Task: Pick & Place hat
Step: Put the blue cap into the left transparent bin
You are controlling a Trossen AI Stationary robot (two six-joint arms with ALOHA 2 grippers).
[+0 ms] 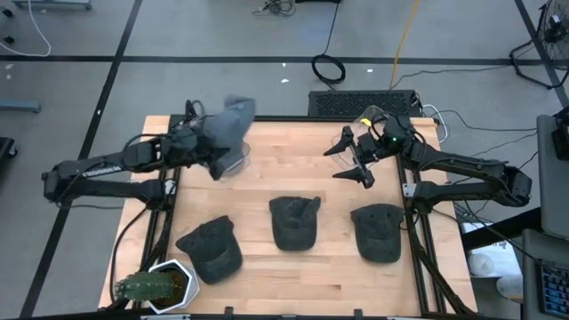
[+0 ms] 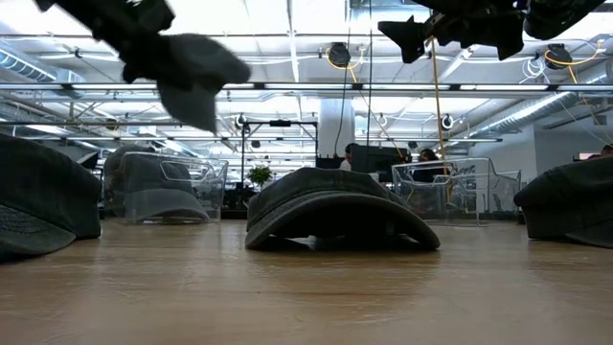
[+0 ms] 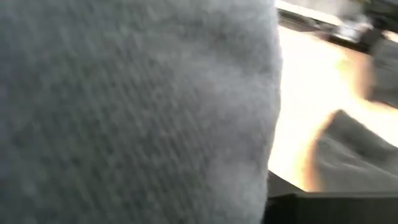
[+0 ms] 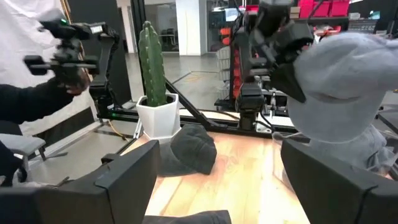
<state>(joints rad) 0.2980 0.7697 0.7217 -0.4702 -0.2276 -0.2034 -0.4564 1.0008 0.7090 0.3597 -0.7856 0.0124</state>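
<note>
While you look down on the pale wooden surface, the nearest things sit along the 6 o'clock edge: three dark, soft fabric caps with curved brims, lying flat and apart from one another. One cap lies toward 7 o'clock, the middle cap at 6 o'clock, and the third cap toward 5 o'clock. At the 7 o'clock corner you see a ribbed green cactus in a white angular pot.

Farther back, toward 10 o'clock, your left gripper reaches in high from the side, its fingers pressed together on a grey hat of woven, knit-like cloth. That hat hangs clear of the surface, above a clear plastic bin; in the left wrist view the cloth fills nearly everything.

Toward 1 o'clock, your right gripper hovers above the surface with its arm bent in from the side, dark fingers spread wide and holding nothing.
</note>
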